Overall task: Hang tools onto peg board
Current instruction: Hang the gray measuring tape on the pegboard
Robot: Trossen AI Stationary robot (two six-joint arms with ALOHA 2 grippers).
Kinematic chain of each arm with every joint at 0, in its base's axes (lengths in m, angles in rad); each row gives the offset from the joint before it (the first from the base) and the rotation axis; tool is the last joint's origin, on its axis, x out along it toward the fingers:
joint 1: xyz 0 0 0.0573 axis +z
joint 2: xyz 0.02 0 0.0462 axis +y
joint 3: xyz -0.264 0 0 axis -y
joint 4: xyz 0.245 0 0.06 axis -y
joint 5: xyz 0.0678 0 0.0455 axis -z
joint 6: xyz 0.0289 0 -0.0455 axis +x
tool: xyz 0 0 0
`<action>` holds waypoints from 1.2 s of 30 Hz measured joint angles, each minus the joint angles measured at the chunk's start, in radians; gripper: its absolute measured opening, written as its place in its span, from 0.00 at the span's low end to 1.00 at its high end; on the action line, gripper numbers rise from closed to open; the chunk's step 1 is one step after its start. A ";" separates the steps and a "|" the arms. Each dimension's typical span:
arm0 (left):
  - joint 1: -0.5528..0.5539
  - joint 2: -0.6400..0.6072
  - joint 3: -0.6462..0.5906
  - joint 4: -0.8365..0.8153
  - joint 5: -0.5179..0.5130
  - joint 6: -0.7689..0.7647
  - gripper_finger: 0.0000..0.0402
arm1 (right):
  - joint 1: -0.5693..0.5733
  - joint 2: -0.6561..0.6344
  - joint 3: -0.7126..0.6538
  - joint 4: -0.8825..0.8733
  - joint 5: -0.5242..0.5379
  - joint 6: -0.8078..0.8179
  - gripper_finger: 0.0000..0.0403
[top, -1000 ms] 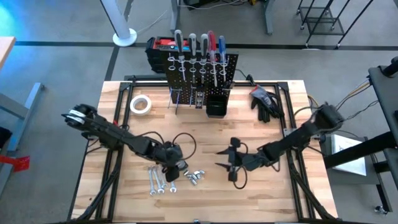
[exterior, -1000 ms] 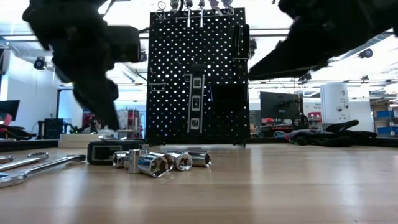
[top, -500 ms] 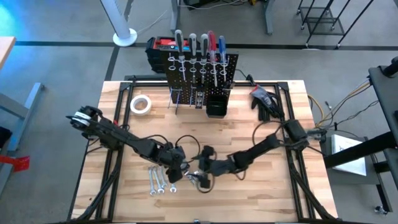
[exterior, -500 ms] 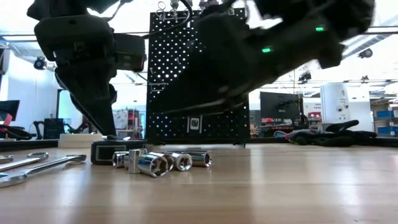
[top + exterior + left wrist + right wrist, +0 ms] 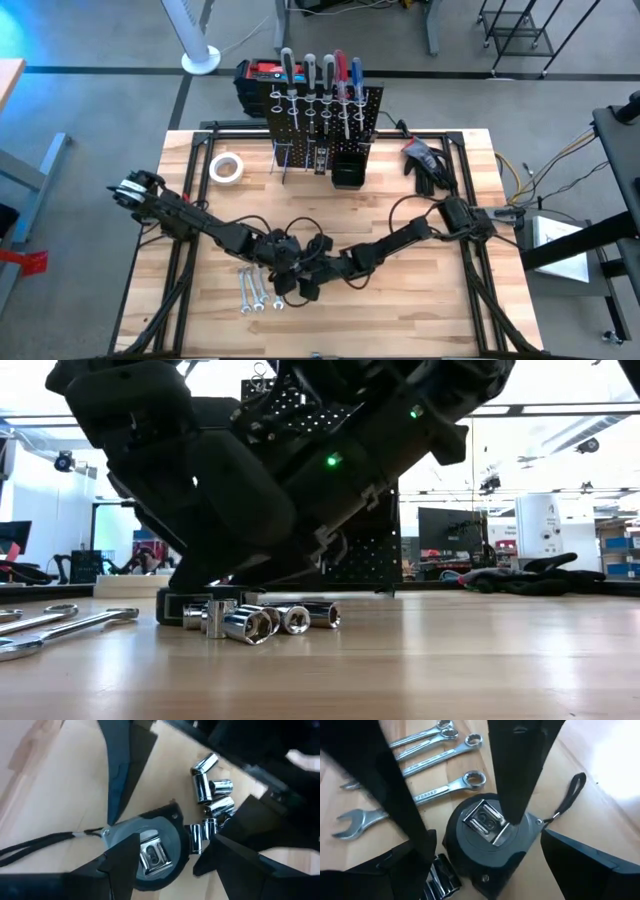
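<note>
The small dark grey tape measure (image 5: 485,845) lies flat on the table, silver clip up. Silver sockets (image 5: 212,795) lie beside it, and four silver wrenches (image 5: 258,292) lie toward the table's left. My left gripper (image 5: 177,837) is open over the tape measure, one finger above its face and the other by the sockets. My right gripper (image 5: 487,837) reaches in from the table's right, open, a finger on either side of the tape measure without touching it. The black peg board (image 5: 325,115) stands at the far edge with screwdrivers (image 5: 320,75) in its rings. My left gripper has one fingertip (image 5: 514,817) on the tape measure's top face (image 5: 507,832), right beside the silver clip, slanting down from the table's left. Its other finger stands off the tape measure by the sockets. The tape measure lies flat on the table.
A white tape roll (image 5: 227,167) lies at the far left and black gloves (image 5: 428,162) at the far right. A small black bin (image 5: 348,170) hangs low on the board. A black-and-red case (image 5: 258,75) stands behind it. Both arms cross the table's middle.
My right gripper has swept from the table's middle right toward its left edge and downward, rolling as it went. It now stands around the tape measure, next to my left gripper. The tape measure has slid a little toward the sockets.
</note>
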 joint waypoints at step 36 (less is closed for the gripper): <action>-0.168 -0.390 0.037 -0.472 -0.417 -0.253 0.57 | -0.021 0.036 -0.003 -0.003 0.059 -0.083 0.47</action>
